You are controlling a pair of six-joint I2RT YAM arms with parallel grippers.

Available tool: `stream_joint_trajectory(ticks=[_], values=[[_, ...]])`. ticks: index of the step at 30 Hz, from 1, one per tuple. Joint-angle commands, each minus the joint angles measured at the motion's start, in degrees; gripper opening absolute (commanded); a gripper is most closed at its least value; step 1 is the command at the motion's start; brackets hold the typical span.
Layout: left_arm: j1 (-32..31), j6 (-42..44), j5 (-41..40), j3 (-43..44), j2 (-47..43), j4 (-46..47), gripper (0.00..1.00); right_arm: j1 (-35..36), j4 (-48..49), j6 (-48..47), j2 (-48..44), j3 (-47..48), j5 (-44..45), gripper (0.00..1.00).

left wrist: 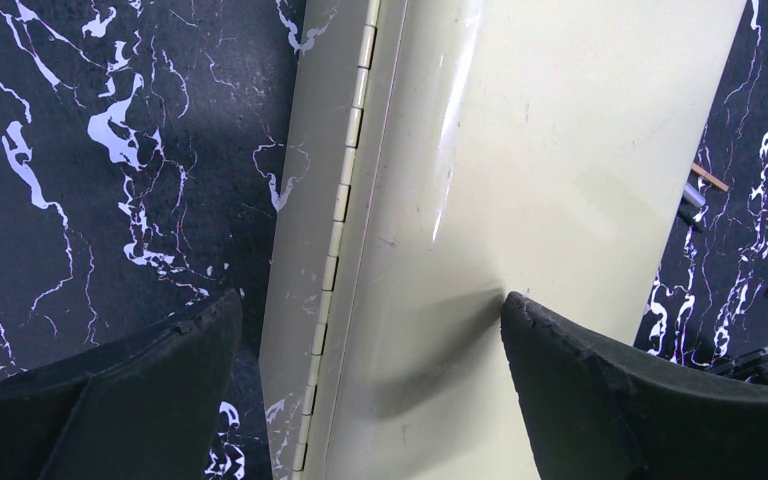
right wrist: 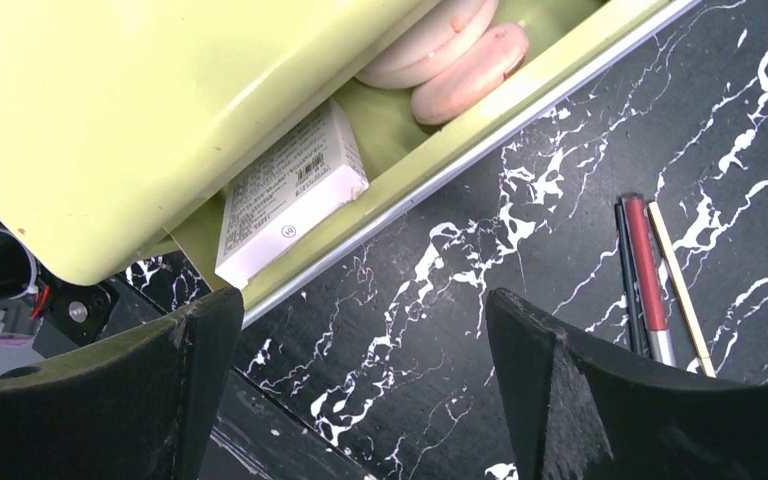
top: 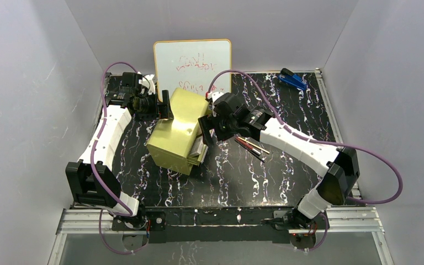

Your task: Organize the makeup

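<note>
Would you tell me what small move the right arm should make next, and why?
Probably shift the open right gripper left, toward the open side of the case. The discs and packet lie in the box, while the red stick lies outside on the table beside two thinner sticks.

top external looks down from behind the arm bases over the whole table (top: 287, 182). left wrist sits close above the hinge side of the case (top: 179, 130), right wrist above its open front, sharing the dark-red stick (top: 248, 146) with top.
</note>
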Motion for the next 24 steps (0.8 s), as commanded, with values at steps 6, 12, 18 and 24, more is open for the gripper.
stream_joint_trajectory(ticks=[6, 12, 18, 24], values=[[0.0, 1.4, -2.2, -1.1, -1.3, -2.7, 0.98, 0.5, 3.4, -0.3, 2.4, 0.0, -1.3, 0.99], [0.0, 1.4, -2.2, -1.1, -1.3, -2.6, 0.98, 0.5, 4.3, -0.1, 2.4, -1.3, -1.7, 0.99], [0.0, 1.4, -2.2, -1.3, -1.4, -2.6, 0.98, 0.6, 4.9, 0.1, 3.0, -1.8, -2.1, 0.99], [0.0, 1.4, -2.2, -1.6, -1.6, -2.5, 0.98, 0.8, 5.4, 0.2, 3.5, -2.3, -2.2, 0.99]])
